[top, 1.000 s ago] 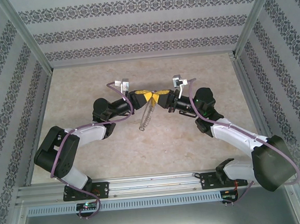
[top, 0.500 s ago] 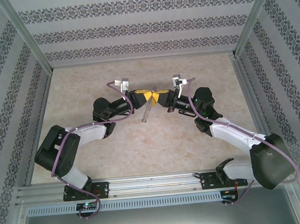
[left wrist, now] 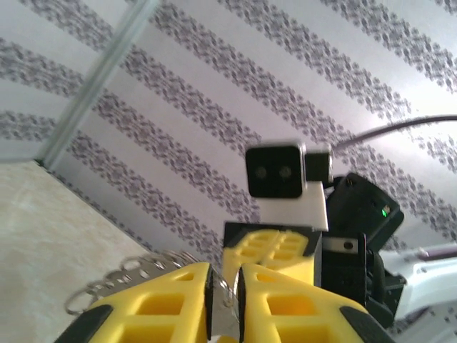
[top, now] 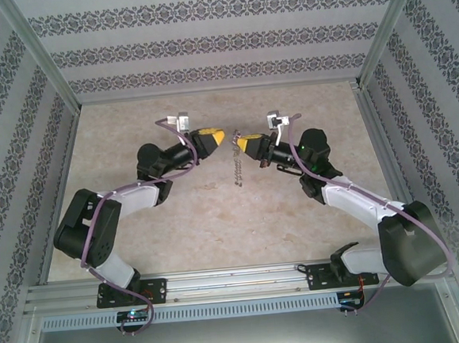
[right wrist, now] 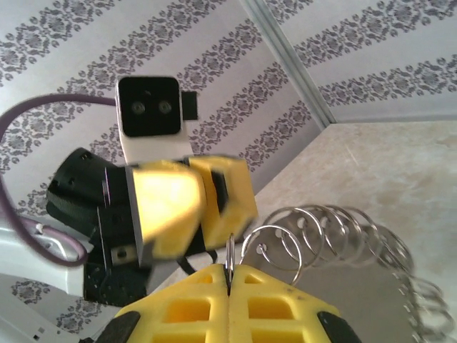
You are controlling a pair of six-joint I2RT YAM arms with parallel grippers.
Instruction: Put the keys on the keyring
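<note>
Right gripper [right wrist: 230,273] was clamped shut on the thin wire of the keyring [top: 237,171]. The ring hung edge-on below it, over the table [top: 202,221], its fringe cut off at the right wrist frame's edge. Left gripper [left wrist: 224,277] sat near it, fingers almost together with a grey sliver in the slit; couldn't tell what that was. Key too small to make out.

Narrow gap between left gripper [top: 219,136] and right gripper [top: 240,144], keyring [top: 237,172] dangling just below; open worktop [top: 218,228] around, walls [top: 204,46] beyond.
</note>
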